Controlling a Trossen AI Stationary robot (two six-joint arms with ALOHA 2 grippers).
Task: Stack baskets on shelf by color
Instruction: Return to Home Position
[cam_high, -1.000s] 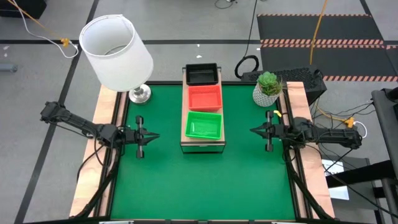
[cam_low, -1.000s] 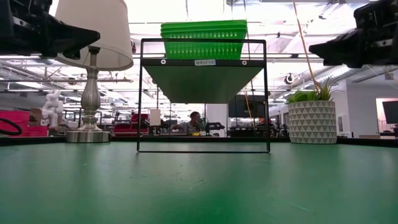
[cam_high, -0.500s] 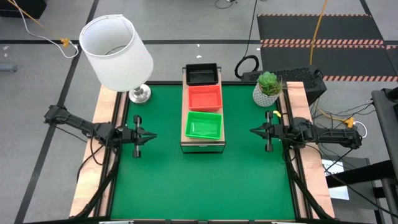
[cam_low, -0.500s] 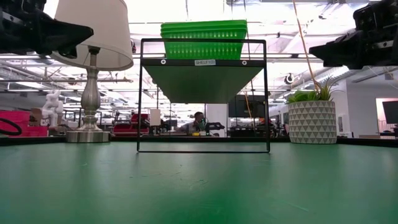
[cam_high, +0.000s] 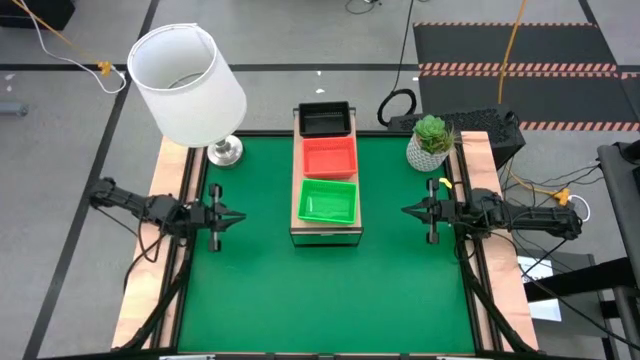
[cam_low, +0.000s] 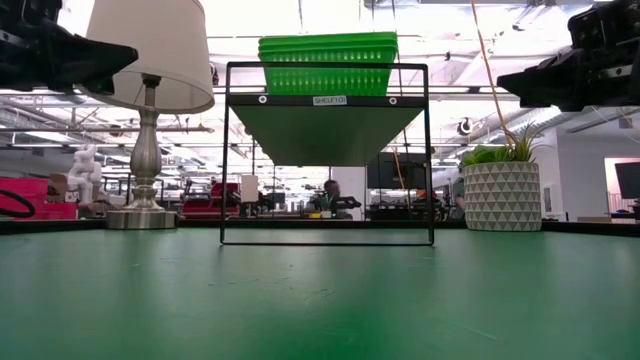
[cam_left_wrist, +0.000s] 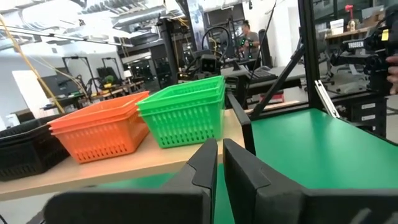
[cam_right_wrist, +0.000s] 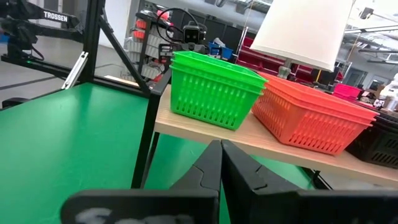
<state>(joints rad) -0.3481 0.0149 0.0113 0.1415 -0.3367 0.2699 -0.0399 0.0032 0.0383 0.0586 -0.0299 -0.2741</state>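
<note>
The shelf (cam_high: 325, 233) stands lengthwise on the far half of the green table, raised on a black frame (cam_low: 227, 150). Three stacks of baskets rest on it by their bases: black (cam_high: 325, 119) at the far end, orange-red (cam_high: 329, 157) in the middle, green (cam_high: 328, 202) at the near end. My left gripper (cam_high: 243, 216) hovers level at the table's left edge, pointing at the shelf, shut with nothing between its fingers. My right gripper (cam_high: 405, 210) hovers level at the right edge, facing the shelf, shut and empty. Both wrist views look at the stacks from the side.
A white-shaded lamp (cam_high: 190, 85) stands at the far left corner and a potted plant (cam_high: 431, 140) at the far right. Pale wooden planks (cam_high: 168, 185) line both sides of the table. A person (cam_low: 330, 195) sits far off in the room behind.
My left gripper has drawn back toward the table's left edge, staying level and shut, its arm folding in behind it. The baskets and my right arm have kept still.
</note>
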